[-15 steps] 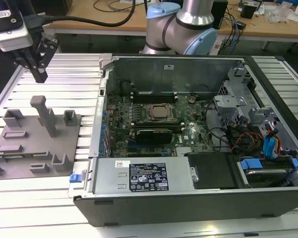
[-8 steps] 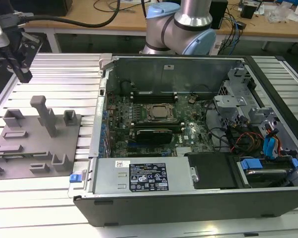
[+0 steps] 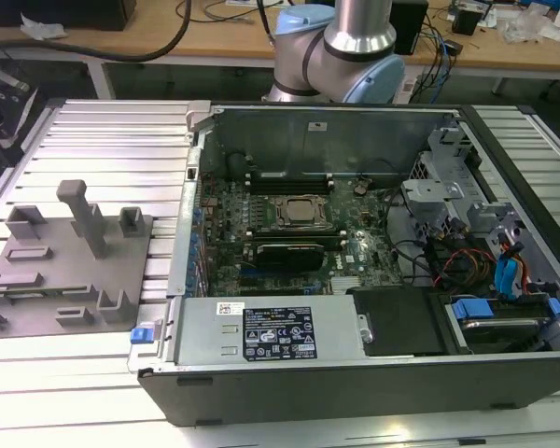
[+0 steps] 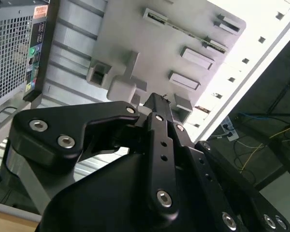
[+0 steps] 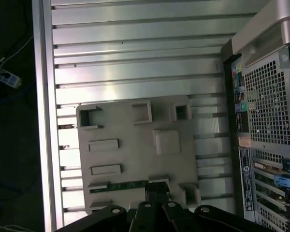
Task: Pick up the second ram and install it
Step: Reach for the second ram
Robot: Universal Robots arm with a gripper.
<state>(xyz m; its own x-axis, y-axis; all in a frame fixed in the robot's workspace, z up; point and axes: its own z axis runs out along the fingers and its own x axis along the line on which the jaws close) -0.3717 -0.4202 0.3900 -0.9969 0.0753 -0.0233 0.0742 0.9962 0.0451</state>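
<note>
An open computer case (image 3: 355, 378) sits on a ribbed metal table (image 3: 112, 140), beside a gray moulded tray (image 3: 37, 280), with cables (image 3: 179, 37) trailing behind.

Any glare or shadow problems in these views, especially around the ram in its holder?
Second wrist view: the table beyond the holder plate blows out white; the gripper is a dark mass. First wrist view: sheen on the table, yet the second ram shows green. Exterior view: glare on the table's front, the computer case shaded inside.
</note>
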